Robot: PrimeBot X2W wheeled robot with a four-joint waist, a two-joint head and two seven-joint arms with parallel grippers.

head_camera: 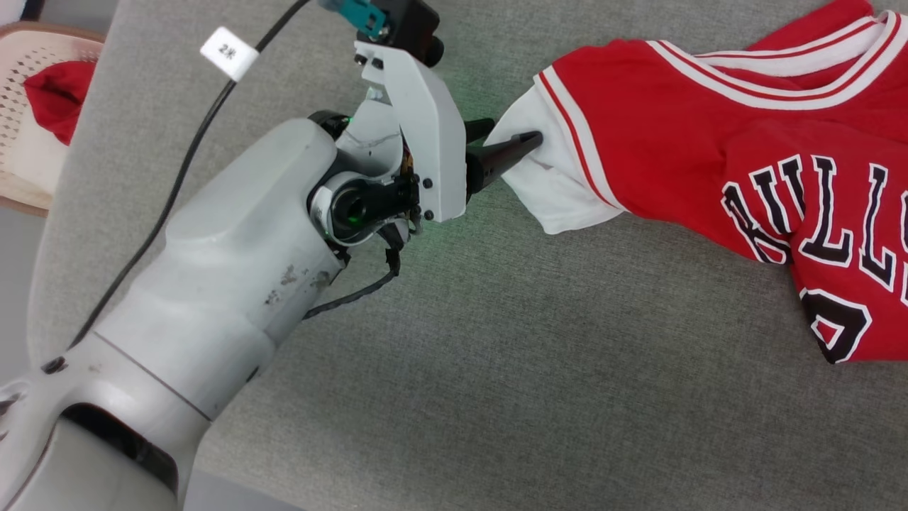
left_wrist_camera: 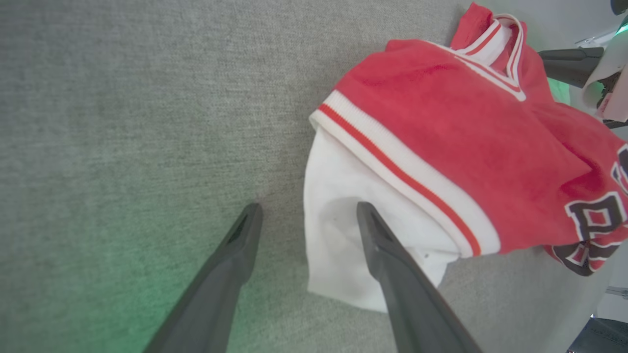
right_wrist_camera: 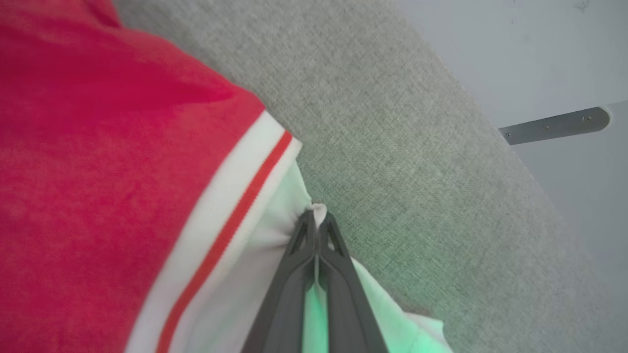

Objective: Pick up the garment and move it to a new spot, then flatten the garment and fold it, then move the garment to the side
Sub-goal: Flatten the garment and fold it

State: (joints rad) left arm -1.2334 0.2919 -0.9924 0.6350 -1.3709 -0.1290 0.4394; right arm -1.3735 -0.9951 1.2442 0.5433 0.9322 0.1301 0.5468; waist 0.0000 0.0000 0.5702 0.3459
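The garment (head_camera: 709, 142), a red jersey with black-and-white lettering, lies crumpled at the right of the grey fabric surface (head_camera: 496, 355). Its white sleeve end (head_camera: 546, 184) points left. My left gripper (head_camera: 514, 131) is open at that sleeve. In the left wrist view, one finger (left_wrist_camera: 378, 245) lies over the white sleeve end (left_wrist_camera: 333, 235); the other finger (left_wrist_camera: 240, 245) is on the bare grey surface, so the sleeve's edge sits between them (left_wrist_camera: 306, 211). My right gripper (right_wrist_camera: 318, 218) is shut on a pinch of the other white sleeve end (right_wrist_camera: 255, 274), beside the striped trim.
A pale basket (head_camera: 21, 163) holding a plain red cloth (head_camera: 57, 96) stands off the surface's far left. A black cable with a white tag (head_camera: 228, 53) runs along my left arm. The surface's edge and a metal bar (right_wrist_camera: 554, 126) lie beyond my right gripper.
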